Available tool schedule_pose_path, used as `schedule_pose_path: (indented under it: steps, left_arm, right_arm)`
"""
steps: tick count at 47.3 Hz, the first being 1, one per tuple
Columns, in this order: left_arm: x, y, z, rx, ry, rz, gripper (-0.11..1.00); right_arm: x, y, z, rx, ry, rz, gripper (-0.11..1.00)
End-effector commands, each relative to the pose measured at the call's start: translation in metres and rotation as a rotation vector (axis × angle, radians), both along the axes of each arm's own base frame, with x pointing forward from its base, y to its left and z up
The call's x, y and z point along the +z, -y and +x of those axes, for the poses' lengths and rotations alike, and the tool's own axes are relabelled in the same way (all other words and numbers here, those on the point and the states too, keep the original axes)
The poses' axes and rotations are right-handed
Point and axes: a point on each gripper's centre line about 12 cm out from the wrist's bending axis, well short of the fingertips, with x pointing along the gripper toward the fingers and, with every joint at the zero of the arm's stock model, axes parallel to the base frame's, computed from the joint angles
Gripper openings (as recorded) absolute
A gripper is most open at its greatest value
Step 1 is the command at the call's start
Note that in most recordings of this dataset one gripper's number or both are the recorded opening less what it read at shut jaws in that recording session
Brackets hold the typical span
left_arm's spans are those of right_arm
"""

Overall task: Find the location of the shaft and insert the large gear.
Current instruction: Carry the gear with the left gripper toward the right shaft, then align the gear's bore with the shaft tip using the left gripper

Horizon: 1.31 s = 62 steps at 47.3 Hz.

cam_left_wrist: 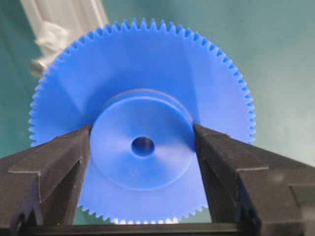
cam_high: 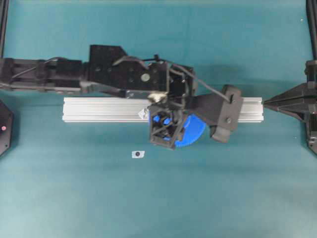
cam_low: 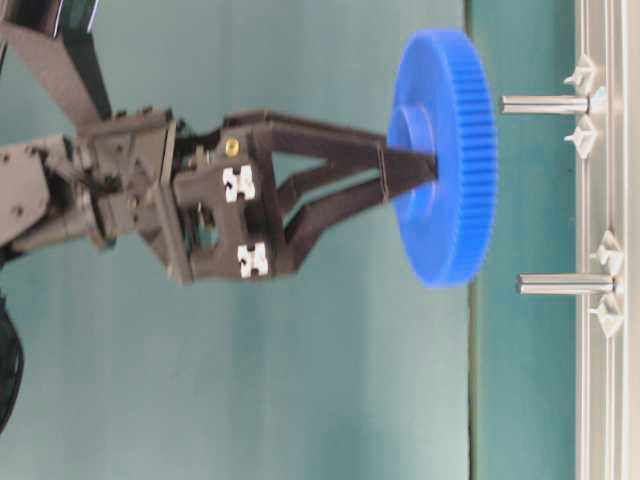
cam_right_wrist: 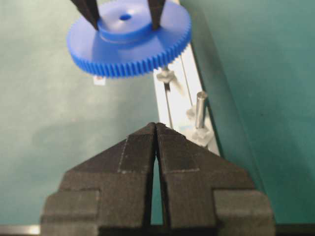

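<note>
- Your left pincer [cam_low: 410, 172] is pinching the large gear [cam_low: 445, 155] by its raised hub, one finger on each side of the hub, with the centre hole left clear between them
- The gear hangs flat in the air over the aluminium rail [cam_high: 109, 109], above the surface [cam_high: 158, 198] and touching nothing below; from overhead it sits at the rail's near edge, partly hidden under the wrist
- From table level, two upright pegs stand on the rail beneath the gear: the shaft [cam_low: 545, 104] with its clear feet set wide apart, and a second peg [cam_low: 565, 284] further along the rail
- The gear's hub looks roughly between the two pegs, a little nearer the shaft, and there is a clear gap between the gear's underside and the peg tips
- Your right pincer [cam_right_wrist: 156, 129] is pressed together and holds nothing, parked well apart at the end of the rail and pointing along it
- A small tag with a dark dot [cam_high: 137, 154] lies loose on the surface, apart from the rail
- I judge you are in the carry-and-align step: gear grasped and lifted, not yet over the shaft
- Next move: shift the gear along the rail until the centre hole is directly over the shaft tip, keep the disc level, then lower straight down; the hole is small, so any tilt or offset will likely catch on the tip
</note>
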Motion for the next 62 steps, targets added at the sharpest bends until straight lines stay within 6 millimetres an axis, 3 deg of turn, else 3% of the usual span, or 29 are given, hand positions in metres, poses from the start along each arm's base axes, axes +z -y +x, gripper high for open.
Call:
schedule_pose_path:
  steps: [1,26,41,62]
  left_arm:
    - [0.026,-0.007,0.005,-0.007,0.061,0.012,0.71]
    - [0.019,-0.043,0.03,0.02,0.076,0.029,0.71]
    - [0.002,-0.048,0.042,0.019,0.058,0.031,0.7]
    - [-0.018,-0.058,0.043,0.043,0.016,0.025,0.71]
  right_arm:
    - [0.004,0.001,0.002,-0.005,0.01,0.005,0.03]
    - [0.004,0.001,0.001,-0.008,0.003,0.006,0.03]
    - [0.003,0.001,0.0,-0.007,0.0,0.006,0.03]
    - [0.004,0.002,-0.001,-0.013,0.0,0.006,0.03]
